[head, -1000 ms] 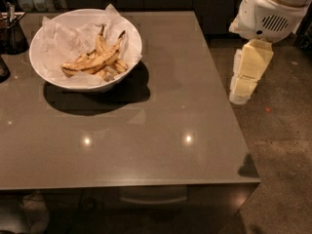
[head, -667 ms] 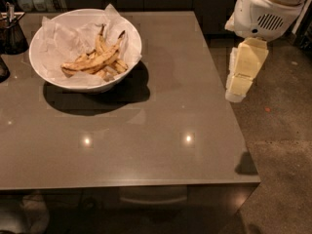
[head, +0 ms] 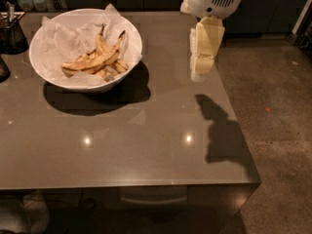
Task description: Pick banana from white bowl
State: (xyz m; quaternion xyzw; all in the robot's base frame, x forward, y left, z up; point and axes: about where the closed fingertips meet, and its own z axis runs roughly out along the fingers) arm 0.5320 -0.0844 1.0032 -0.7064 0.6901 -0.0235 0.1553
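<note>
The white bowl [head: 48, 71] stands at the back left of the grey table, lined with crumpled white paper. Several spotted bananas lie in it. The banana [head: 97, 60], the longest one, lies across the pile with its dark stem tip pointing up and to the right. My gripper [head: 201, 68] hangs from the white arm above the table's right side, well to the right of the bowl and apart from it. It casts a shadow on the table near the right edge.
The grey table [head: 126, 145] has its right edge just right of the gripper and its front edge near the bottom. A dark holder [head: 10, 33] stands at the far left by the bowl. Bare floor [head: 278, 111] lies to the right.
The gripper has moved left, from beyond the table's right edge to over the table top, nearer the bowl. The bowl and bananas have not moved.
</note>
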